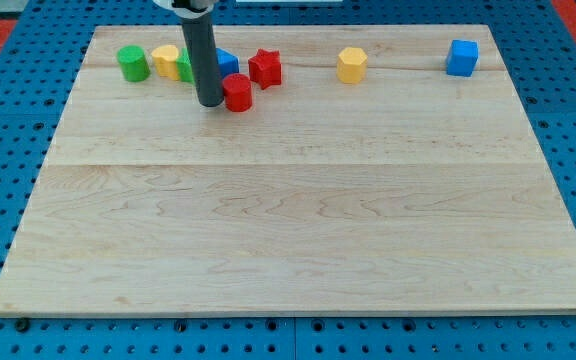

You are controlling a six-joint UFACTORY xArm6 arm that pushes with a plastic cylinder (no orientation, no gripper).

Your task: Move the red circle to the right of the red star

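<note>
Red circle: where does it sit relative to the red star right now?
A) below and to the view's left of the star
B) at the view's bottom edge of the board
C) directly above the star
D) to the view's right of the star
A: the red circle lies just below and to the view's left of the red star, with my tip right beside the circle on its left side.

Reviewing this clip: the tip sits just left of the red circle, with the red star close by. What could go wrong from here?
My tip is at the red circle's left side, and the red star sits just up and right of it. A straight push right may clip the star and drag it along. The rod also hides part of a blue block and a green block, which a swing could knock.
</note>
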